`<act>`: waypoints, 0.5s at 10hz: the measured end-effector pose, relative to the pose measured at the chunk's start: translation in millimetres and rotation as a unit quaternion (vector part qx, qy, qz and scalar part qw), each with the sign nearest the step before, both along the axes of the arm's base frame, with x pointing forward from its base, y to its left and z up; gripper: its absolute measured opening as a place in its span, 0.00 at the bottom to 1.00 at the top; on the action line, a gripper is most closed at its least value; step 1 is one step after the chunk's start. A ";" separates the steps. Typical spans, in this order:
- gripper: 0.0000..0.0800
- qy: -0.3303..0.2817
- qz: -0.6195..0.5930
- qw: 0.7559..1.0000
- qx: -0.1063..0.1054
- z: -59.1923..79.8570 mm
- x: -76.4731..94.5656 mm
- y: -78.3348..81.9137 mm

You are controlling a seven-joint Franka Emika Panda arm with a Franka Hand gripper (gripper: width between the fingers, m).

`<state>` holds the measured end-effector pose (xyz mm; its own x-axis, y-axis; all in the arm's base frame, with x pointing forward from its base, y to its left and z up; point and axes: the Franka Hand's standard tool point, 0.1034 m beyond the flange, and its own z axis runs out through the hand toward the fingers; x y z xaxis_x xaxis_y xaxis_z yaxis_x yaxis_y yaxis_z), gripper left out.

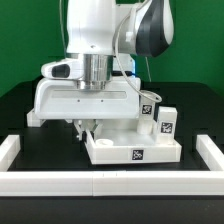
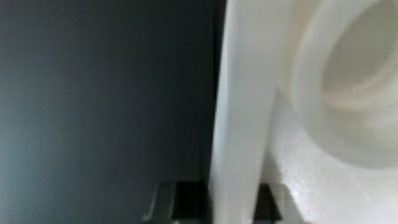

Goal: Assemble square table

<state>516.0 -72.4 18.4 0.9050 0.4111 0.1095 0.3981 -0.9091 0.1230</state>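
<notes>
Arm (image 1: 100, 30) fills the middle of the exterior view, its wide white wrist block hanging low over the black work surface (image 1: 20, 125). Next down in size is the border rail (image 1: 60, 182), running along the near side with short returns at each end. Inside it lies the slab (image 1: 115, 150), rimmed face up like a tray, a tag on its near wall, well short of the rail. Two legs (image 1: 166, 122) stand in the slab, one at each corner on the exterior view's right, and the other two legs are out of sight. Smallest of all, the gripper (image 1: 88, 130) is down at the middle of the slab's wall on the exterior view's left. The wrist view shows dark fingertips (image 2: 192, 200) either side of the thin white rim (image 2: 246, 100), seemingly pinched onto it, though it's blurred. The risk, I'd judge, is that a pinch on so thin a wall lets the slab pivot or slip, and a swing would topple those legs.
</notes>
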 end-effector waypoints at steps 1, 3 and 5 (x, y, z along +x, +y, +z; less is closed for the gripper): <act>0.08 0.008 0.059 0.998 -0.006 2.6 16.1 2.9; 0.08 0.007 0.140 0.990 -0.017 6.4 40.1 18.9; 0.08 0.014 0.208 0.977 -0.031 6.2 39.4 15.6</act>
<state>555.5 -56.8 24.6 0.6599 0.7496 0.0510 0.7360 -0.6586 0.1567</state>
